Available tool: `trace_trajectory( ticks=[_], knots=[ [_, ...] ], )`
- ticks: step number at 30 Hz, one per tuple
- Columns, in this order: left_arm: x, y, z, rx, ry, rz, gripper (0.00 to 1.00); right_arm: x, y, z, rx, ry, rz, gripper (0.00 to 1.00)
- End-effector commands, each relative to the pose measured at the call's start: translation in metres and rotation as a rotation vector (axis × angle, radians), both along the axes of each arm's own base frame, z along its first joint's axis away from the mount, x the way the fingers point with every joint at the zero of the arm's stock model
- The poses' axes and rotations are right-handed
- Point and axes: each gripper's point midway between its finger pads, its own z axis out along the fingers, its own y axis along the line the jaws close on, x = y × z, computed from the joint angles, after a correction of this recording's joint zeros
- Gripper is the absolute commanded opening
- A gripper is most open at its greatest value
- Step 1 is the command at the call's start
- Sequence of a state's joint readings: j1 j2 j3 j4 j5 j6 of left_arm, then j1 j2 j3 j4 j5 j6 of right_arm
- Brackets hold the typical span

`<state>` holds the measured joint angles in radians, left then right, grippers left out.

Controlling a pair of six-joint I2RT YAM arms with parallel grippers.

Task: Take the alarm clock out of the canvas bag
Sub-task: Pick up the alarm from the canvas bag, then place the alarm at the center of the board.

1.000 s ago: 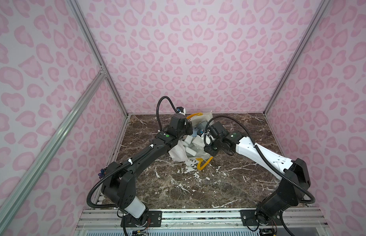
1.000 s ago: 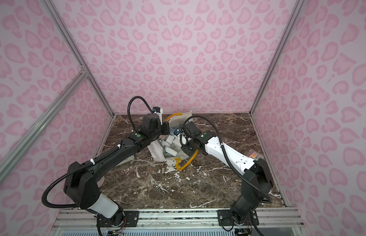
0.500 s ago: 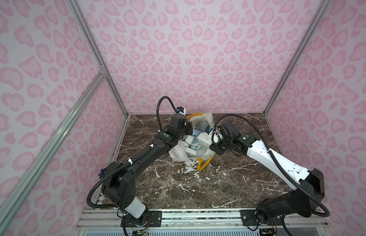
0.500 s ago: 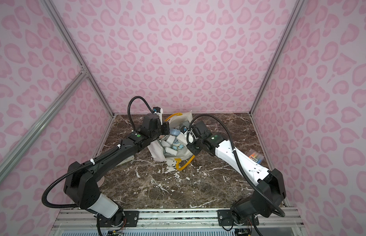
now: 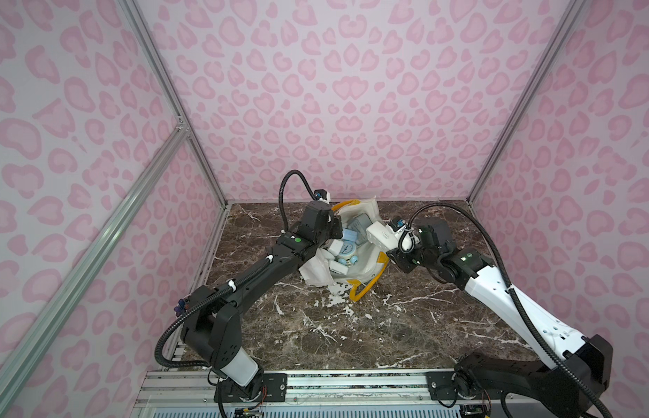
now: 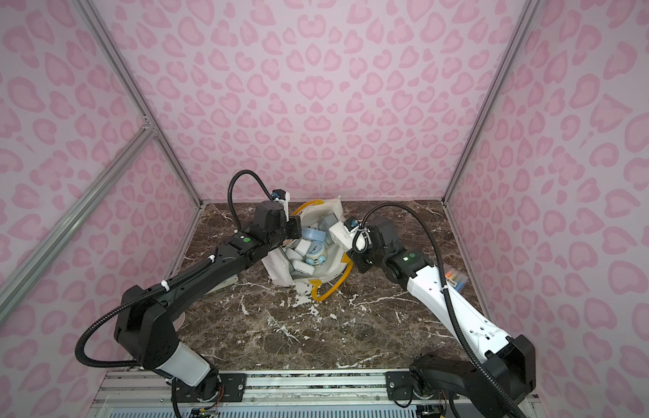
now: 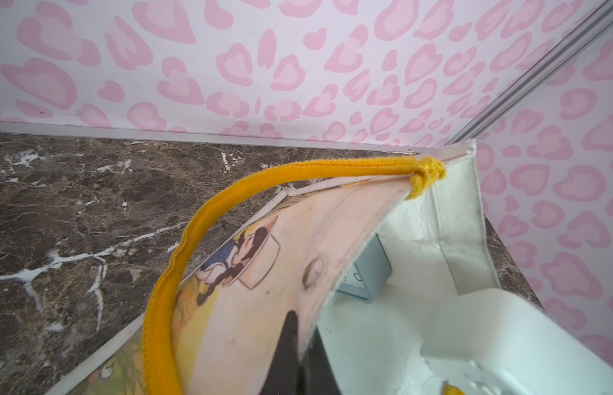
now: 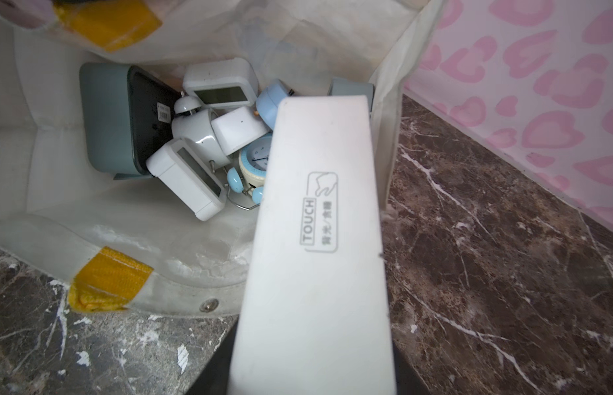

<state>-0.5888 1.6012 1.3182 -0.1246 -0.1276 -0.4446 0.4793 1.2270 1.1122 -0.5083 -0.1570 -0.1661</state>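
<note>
My right end effector [image 5: 390, 247]: gripping white alarm clock [image 8: 318, 239], long axis straight out from me, over the bag's right rim.
My left end effector [image 7: 303, 349]: closed on canvas bag [image 5: 366, 213] rim.

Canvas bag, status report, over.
Left gripper shut on canvas bag rim. Right gripper shut on white alarm clock, raised over bag's edge. Other clocks inside; nothing seen blocking.

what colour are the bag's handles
Yellow. The handle shows best in the left wrist view.
</note>
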Motion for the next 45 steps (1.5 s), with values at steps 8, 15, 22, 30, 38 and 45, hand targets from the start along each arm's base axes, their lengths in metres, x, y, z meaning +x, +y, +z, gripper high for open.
trace_trajectory(
  ticks=[8,15,22,30,38,45],
  knots=[
    [0.0,-0.002,0.002,0.003,-0.001,-0.007,0.03,0.015,-0.029,0.036,0.145,-0.169,-0.125,0.12],
    [0.0,0.0,0.002,0.011,0.001,-0.002,0.04,0.018,-0.05,0.043,0.161,-0.199,-0.188,0.1],
    [-0.001,0.0,0.0,0.016,0.002,0.0,0.04,0.027,-0.078,0.03,0.151,-0.176,-0.298,0.06],
    [-0.001,0.001,0.001,0.025,-0.001,0.001,0.03,0.044,-0.102,-0.004,0.084,-0.103,-0.408,0.07],
    [-0.004,0.001,0.0,0.033,-0.003,0.0,0.03,0.062,-0.116,-0.046,0.038,-0.005,-0.513,0.08],
    [-0.007,0.001,0.002,0.036,-0.013,-0.007,0.04,0.074,-0.126,-0.08,0.034,0.068,-0.564,0.07]
  ],
)
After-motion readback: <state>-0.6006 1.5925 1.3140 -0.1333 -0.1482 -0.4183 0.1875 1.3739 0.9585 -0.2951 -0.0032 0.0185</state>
